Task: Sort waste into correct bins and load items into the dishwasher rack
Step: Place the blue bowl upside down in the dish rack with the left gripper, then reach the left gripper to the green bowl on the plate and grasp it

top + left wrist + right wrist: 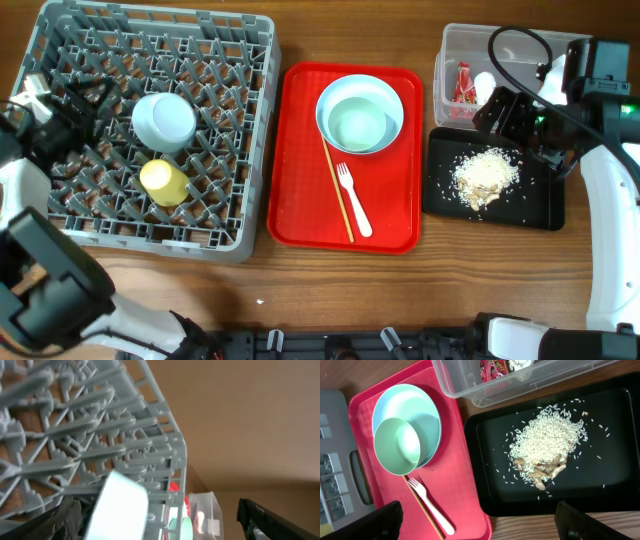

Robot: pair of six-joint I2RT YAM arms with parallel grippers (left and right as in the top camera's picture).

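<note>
Right side. Your right gripper hangs with its jaws spread wide and nothing between them, above the far end of the black tray.
- Just ahead of one finger, beige crumbs are heaped on the black tray. They are rice-like grains, with a few brown bits on the side of the pile nearest you.
- Out past the other finger, the white fork lies on the red tray with a wooden chopstick alongside it.
- Beyond those, a mint bowl sits inside a pale plate.
- Farthest ahead is the clear tub. It holds the red wrapper and the white scrap.

Left side. Your left gripper is also parted and holds nothing, low over the grey rack.
- Straight ahead, an upturned pale bowl stands on the pegs. From overhead it is clear of your fingers.
- The yellow cup sits in the rack just beside that bowl. You cannot tell whether they touch.
- Past the rack's far corner you get only a blurred glimpse of the red tray and the tub.
</note>
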